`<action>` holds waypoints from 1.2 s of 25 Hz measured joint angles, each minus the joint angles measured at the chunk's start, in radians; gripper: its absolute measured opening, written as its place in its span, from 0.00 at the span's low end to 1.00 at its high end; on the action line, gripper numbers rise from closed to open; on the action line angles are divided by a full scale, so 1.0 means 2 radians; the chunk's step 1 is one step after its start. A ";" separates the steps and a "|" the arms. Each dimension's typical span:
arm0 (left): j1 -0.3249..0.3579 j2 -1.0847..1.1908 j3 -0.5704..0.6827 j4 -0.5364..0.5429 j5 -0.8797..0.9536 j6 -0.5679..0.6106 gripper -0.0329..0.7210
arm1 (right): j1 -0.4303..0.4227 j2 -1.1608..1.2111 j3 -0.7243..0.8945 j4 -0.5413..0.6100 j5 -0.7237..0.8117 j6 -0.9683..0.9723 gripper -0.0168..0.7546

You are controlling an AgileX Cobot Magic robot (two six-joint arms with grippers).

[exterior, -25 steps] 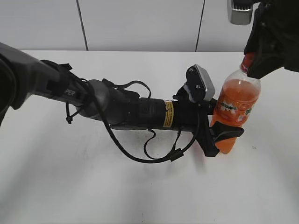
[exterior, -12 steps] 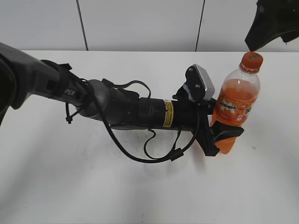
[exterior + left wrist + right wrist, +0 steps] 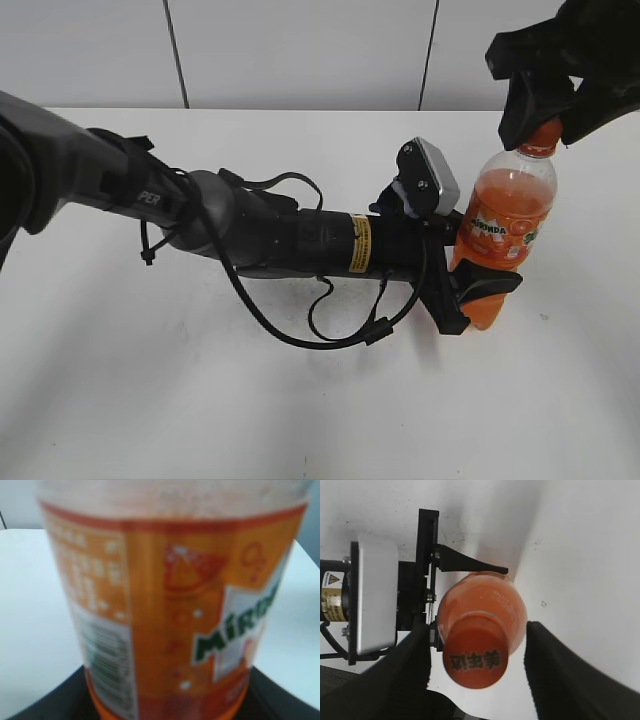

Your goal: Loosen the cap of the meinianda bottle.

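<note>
The meinianda bottle [image 3: 505, 225] stands upright on the white table, full of orange liquid; its label fills the left wrist view [image 3: 175, 605]. My left gripper [image 3: 482, 290] is shut on the bottle's lower body, with dark fingers [image 3: 287, 697] at both sides. The orange cap [image 3: 476, 657] with dark printed characters sits on the neck; in the exterior view much of it shows between the fingers. My right gripper [image 3: 477, 662] is above the bottle, open, with one finger on each side of the cap and gaps between. It also shows in the exterior view [image 3: 540, 105].
The left arm [image 3: 280, 235] lies across the middle of the table [image 3: 200, 400], with loose cables under it. The left wrist camera [image 3: 372, 597] sits just left of the bottle. A grey wall [image 3: 300, 50] stands behind the table.
One second ago my right gripper covered the cap. Half a second ago it was raised to the upper right, cap exposed. Now it is back down around the cap. Bottle and left arm unmoved.
</note>
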 joint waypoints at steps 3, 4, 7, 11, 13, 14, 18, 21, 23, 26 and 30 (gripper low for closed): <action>0.000 0.000 0.000 0.000 0.000 0.000 0.58 | 0.000 0.001 0.000 0.000 0.000 0.000 0.38; 0.000 0.000 0.000 0.000 0.000 -0.001 0.58 | 0.000 0.001 0.000 0.000 0.000 -0.001 0.38; 0.000 0.000 0.000 0.000 0.000 -0.001 0.58 | 0.000 0.001 0.000 0.000 0.005 -0.027 0.38; 0.000 0.000 0.000 0.001 0.000 -0.001 0.58 | 0.000 0.001 0.000 0.000 0.007 -0.186 0.38; 0.000 0.000 0.000 0.002 -0.001 0.001 0.58 | 0.000 0.001 0.000 0.001 0.009 -0.349 0.38; 0.000 0.000 0.000 0.002 -0.001 0.003 0.58 | 0.000 0.001 0.000 0.001 0.010 -0.431 0.38; 0.000 0.000 0.000 0.003 -0.001 0.008 0.58 | 0.000 0.000 -0.003 -0.007 0.019 -0.651 0.38; 0.000 0.000 0.000 0.003 -0.001 0.009 0.58 | 0.000 0.000 -0.005 -0.006 0.022 -0.678 0.38; 0.000 0.000 0.000 0.003 -0.002 0.009 0.58 | 0.000 0.000 -0.007 -0.005 0.023 -0.683 0.38; 0.000 0.000 0.000 0.003 -0.002 0.009 0.58 | 0.000 0.001 -0.007 -0.004 0.024 -0.686 0.38; 0.000 0.000 0.000 0.002 -0.002 0.006 0.58 | 0.000 0.001 -0.008 -0.003 0.023 -0.689 0.47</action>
